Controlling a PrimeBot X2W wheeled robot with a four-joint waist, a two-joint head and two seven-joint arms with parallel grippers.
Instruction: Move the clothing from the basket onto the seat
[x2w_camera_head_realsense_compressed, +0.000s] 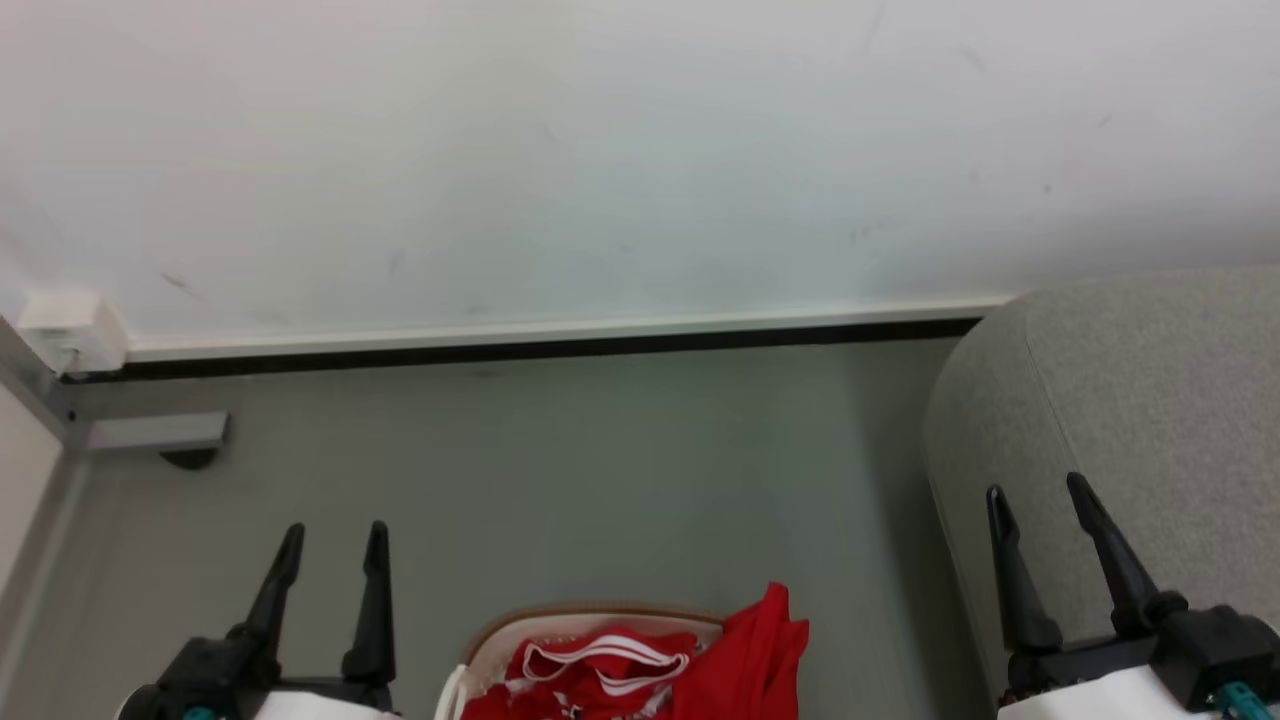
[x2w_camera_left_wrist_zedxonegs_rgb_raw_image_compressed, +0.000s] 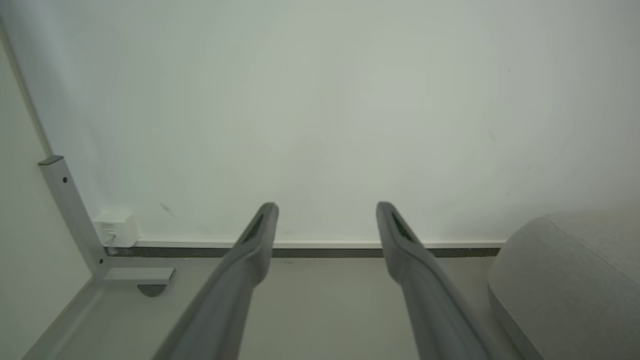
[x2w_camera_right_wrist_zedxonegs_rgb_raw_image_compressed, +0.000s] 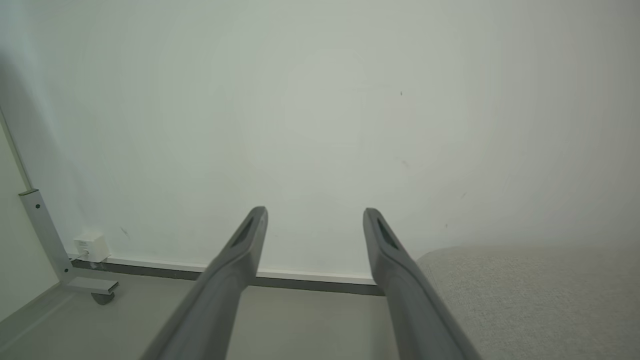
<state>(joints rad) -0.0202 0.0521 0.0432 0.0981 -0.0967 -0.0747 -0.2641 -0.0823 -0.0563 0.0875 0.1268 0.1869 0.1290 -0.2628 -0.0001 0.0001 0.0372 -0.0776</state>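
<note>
Pick not yet started. Clothing (x2w_camera_head_realsense_compressed: 745, 650) sits heaped in basket (x2w_camera_head_realsense_compressed: 590, 612), one piece draped over its right rim. Left jaws left of basket, right jaws right of it by seat (x2w_camera_head_realsense_compressed: 1150, 400); both spread, empty. Next: reach down into basket, clamp top garment.
</note>
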